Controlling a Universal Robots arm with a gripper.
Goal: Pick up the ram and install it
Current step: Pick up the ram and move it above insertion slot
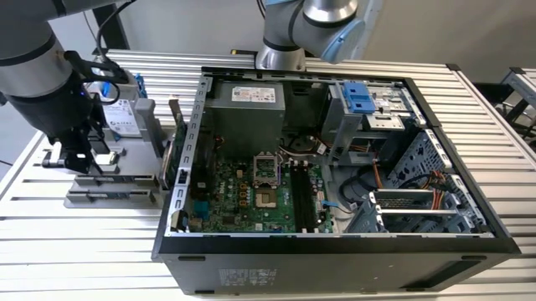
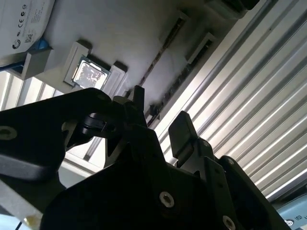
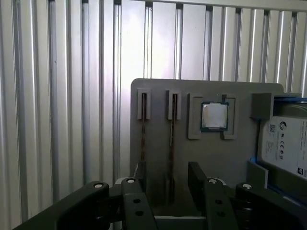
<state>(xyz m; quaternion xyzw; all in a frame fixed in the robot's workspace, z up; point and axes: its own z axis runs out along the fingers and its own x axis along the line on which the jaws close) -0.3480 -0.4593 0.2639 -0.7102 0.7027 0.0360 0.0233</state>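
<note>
**A:** Where do we have the gripper (image 3: 169,178)?

**B:** In the first wrist view we see it over the grey tray (image 3: 230,158), spread wide. One finger (image 3: 142,175) stands on each side of the ram (image 3: 171,124). A gap shows on both sides, so we are not clamping it.

**A:** And how does the ram sit?

**B:** It stands on edge in a slot of the tray, the slot nearer the processor (image 3: 214,116). A second stick (image 3: 143,120) stands in the next slot, parallel and just beside it. One of our fingers is in front of that stick's end.

**A:** Do we get the same from the second wrist view?

**B:** Not quite. The two black fingers are apart there, but the other stick's thin edge runs in between them.

**A:** Are we down at its level?

**B:** No, the fingertips are still above it.

**A:** And the wider scene?

**B:** In the exterior view our arm (image 1: 50,94) hangs over the tray, at the exterior view's left, on the slatted table (image 1: 84,251). The drive (image 1: 122,116) lies at the tray's far end. The open case (image 1: 335,251) lies just beside the tray, with its board (image 1: 251,188) facing up. The ram is in the tray, apart from the board and not yet installed.
</note>
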